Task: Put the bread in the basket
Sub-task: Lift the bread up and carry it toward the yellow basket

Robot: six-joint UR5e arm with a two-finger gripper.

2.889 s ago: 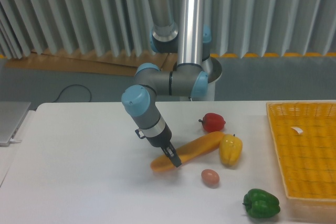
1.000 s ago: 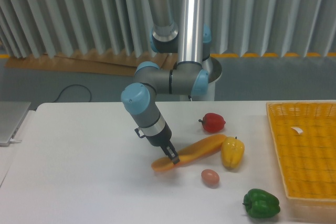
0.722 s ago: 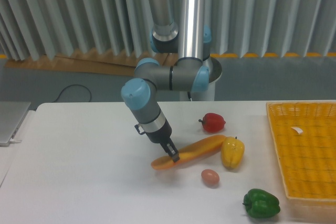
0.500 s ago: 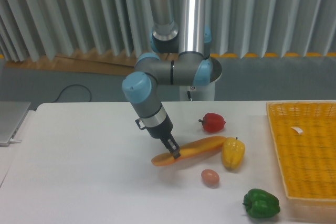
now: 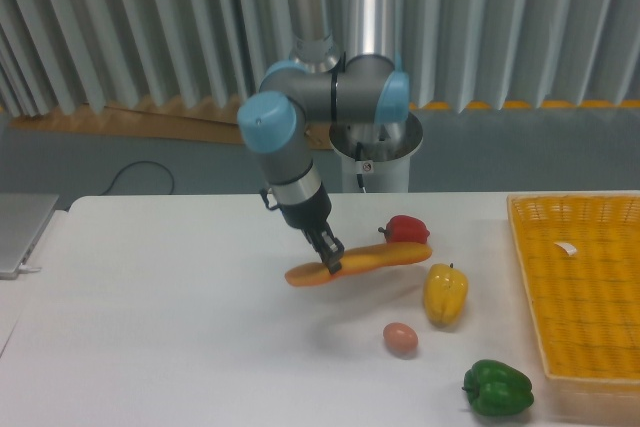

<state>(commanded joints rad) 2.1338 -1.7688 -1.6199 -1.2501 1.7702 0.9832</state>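
Note:
The bread (image 5: 375, 260), a long slim orange-yellow loaf, hangs nearly level above the table. My gripper (image 5: 330, 260) is shut on it near its left end. Its right end reaches in front of the red pepper. The basket (image 5: 590, 287), a large yellow-orange woven rectangle with a small white tag inside, sits at the table's right edge, well to the right of the bread.
A red pepper (image 5: 404, 228) lies just behind the bread's right end. Below it stands a yellow bell pepper (image 5: 444, 293), with a pinkish egg (image 5: 400, 338) and a green pepper (image 5: 497, 388) nearer the front. A grey laptop edge (image 5: 20, 232) sits at far left.
The gripper has lifted the bread off the table and carried it straight up. The loaf's right end has swung clear of the yellow pepper.

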